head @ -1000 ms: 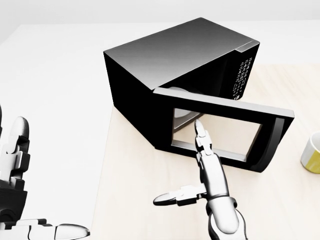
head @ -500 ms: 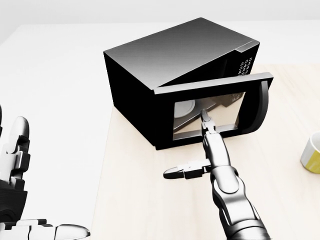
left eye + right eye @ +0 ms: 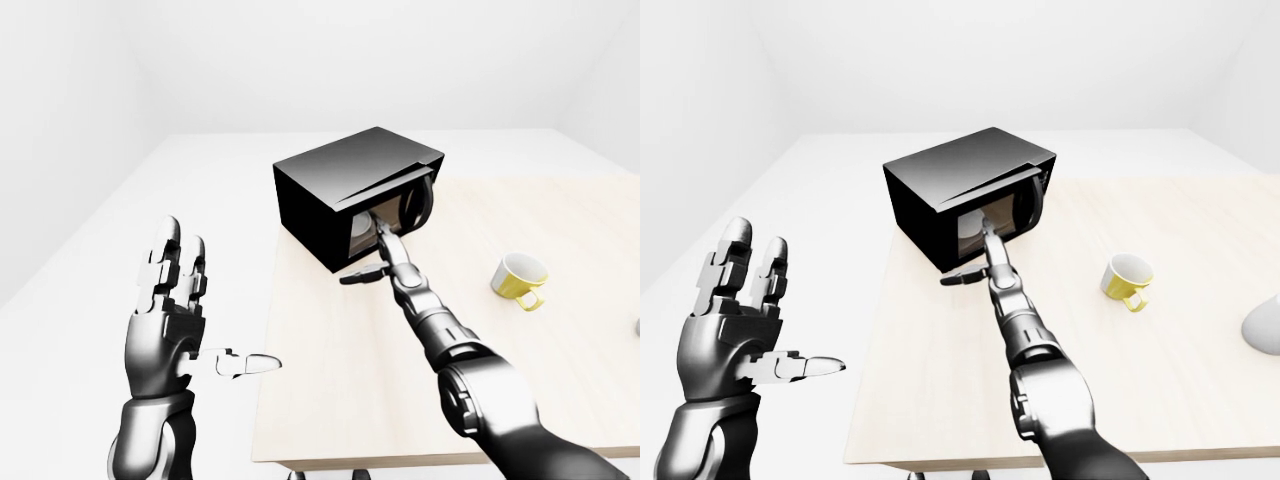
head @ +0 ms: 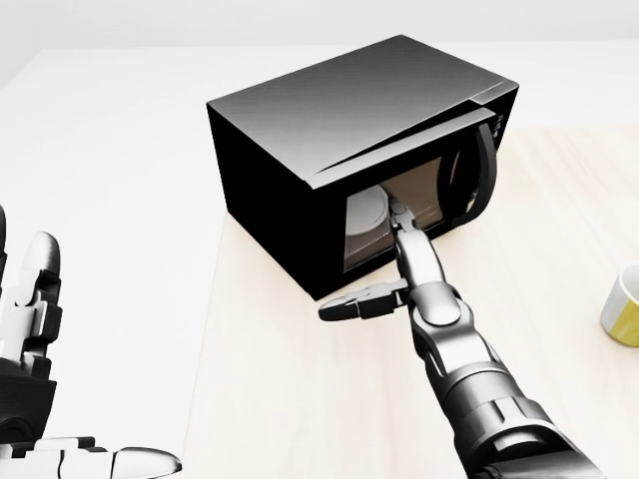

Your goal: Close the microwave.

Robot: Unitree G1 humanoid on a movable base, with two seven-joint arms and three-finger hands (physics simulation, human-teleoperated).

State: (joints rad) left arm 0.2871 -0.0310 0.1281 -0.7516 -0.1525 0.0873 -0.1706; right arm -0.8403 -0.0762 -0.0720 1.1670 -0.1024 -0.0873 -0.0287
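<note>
The black microwave [image 4: 339, 110] stands at the far left part of the wooden table [image 4: 300, 399]. Its door [image 4: 439, 185] is almost shut, still ajar by a narrow wedge on the handle side. My right hand [image 4: 394, 254] is open, its arm stretched out, with the fingertips [image 4: 399, 212] against the door's glass and the thumb pointing left. My left hand [image 3: 165, 300] is open and empty, held up off the table's left edge, far from the microwave.
A yellow and white mug [image 3: 518, 280] stands on the table to the right of the microwave. A grey rounded object [image 3: 1265, 330] shows at the right edge of the right-eye view. White floor surrounds the table.
The door has swung from wide open to almost shut. My right hand has moved forward with it, fingertips on the glass. The left hand has not moved.
</note>
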